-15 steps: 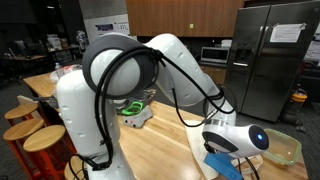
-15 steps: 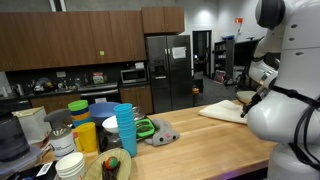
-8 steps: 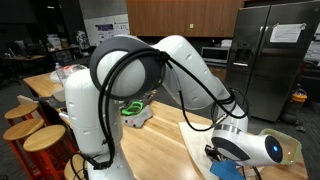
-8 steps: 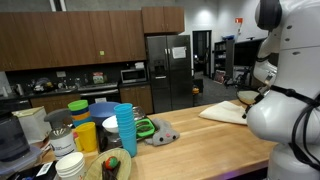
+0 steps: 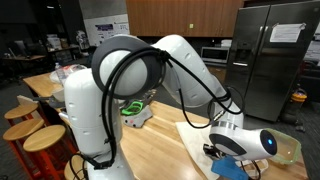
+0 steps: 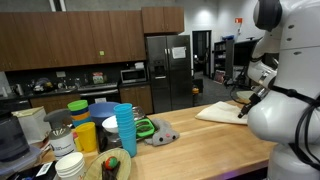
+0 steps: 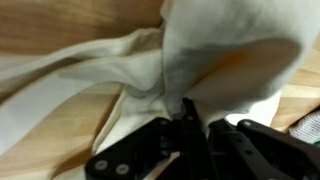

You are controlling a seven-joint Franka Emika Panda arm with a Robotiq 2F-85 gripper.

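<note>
My claw [image 7: 196,124] is pressed together on a fold of the cream cloth [image 7: 150,60]. In the wrist view the fabric bunches right between my black fingers and drapes away from them in soft ridges over the wooden counter [image 7: 50,25]. In an exterior view the cloth [image 6: 218,112] lies spread at the far end of the counter, with a pale bowl [image 5: 287,148] just beside it. A blue thing [image 5: 226,168] sits close under my wrist; it may be another rag, but the view is too poor to say. I judge the cloth light and limp: it will not hold any shape, it will sag and trail from wherever I pinch it, and the loose part will drag on the wood rather than lift as one piece. It is not fragile or slippery, so a firm pinch is safe, but a thin single layer could slide out. The best hold is a gathered fold or a corner, several layers thick, as I have here, with the pinch set deep between the fingers rather than at their very tips.
</note>
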